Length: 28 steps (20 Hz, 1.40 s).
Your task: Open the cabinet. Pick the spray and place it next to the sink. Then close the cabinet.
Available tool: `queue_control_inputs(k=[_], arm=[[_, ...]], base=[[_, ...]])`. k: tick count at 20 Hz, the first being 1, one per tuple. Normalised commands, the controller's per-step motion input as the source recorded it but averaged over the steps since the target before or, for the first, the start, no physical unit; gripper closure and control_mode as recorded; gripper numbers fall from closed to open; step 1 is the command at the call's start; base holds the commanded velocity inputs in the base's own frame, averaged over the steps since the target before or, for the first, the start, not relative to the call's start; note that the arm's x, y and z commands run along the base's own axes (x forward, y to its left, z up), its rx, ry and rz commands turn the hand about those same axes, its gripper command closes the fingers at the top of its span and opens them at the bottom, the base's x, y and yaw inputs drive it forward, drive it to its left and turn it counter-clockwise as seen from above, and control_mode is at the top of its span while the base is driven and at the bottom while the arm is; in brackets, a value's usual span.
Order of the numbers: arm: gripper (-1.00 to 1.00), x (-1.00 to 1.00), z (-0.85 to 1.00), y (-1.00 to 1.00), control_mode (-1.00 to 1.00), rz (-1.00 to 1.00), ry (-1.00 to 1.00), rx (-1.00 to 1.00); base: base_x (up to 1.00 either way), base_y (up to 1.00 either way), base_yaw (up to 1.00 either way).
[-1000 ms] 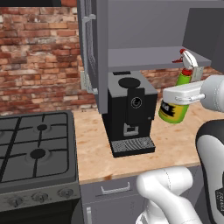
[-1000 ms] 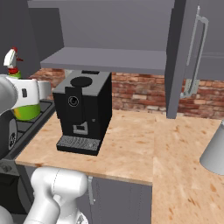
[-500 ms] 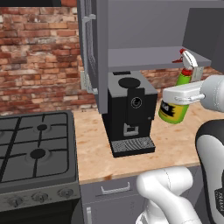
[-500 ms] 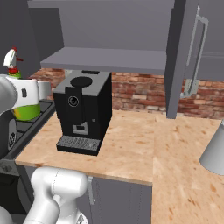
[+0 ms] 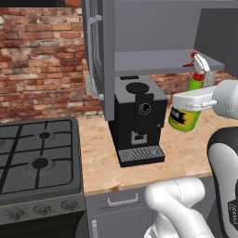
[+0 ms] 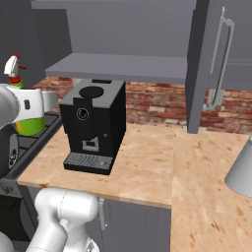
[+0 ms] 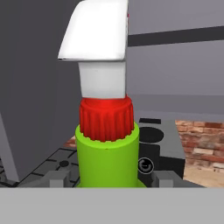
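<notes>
Right of the coffee machine (image 5: pixel 139 121) in the left base view, the gripper (image 5: pixel 186 101) clasps the spray (image 5: pixel 186 111) around its body; the bottle stands upright in the air, nozzle up, below the cabinet (image 5: pixel 153 56) shelf and above the counter (image 5: pixel 100 158).

From the right base view, the spray (image 6: pixel 27 120) hangs left of the machine, in front of the stove, past the counter's left end. A grey curved shape at the far right edge may be the sink; I judge the carry must go rightward.

Up close in the hand view, the spray (image 7: pixel 107 148) rises straight between the fingertips (image 7: pixel 52 178), long axis vertical.
</notes>
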Motion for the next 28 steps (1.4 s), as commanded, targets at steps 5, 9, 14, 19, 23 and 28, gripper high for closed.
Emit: queue_control_inputs(k=[5, 9, 14, 19, 23, 28], arm=[[1.0, 0.0, 0.0, 0.0, -1.0, 0.0, 0.0, 0.0], [1.0, 0.0, 0.0, 0.0, -1.0, 0.0, 0.0, 0.0], [1.0, 0.0, 0.0, 0.0, -1.0, 0.0, 0.0, 0.0], [1.0, 0.0, 0.0, 0.0, -1.0, 0.0, 0.0, 0.0], [1.0, 0.0, 0.0, 0.0, -1.0, 0.0, 0.0, 0.0], [1.0, 0.0, 0.0, 0.0, -1.0, 0.0, 0.0, 0.0]], base=[[0.0, 0.0, 0.0], [0.0, 0.0, 0.0], [0.0, 0.0, 0.0], [0.0, 0.0, 0.0], [0.0, 0.0, 0.0], [0.0, 0.0, 0.0]])
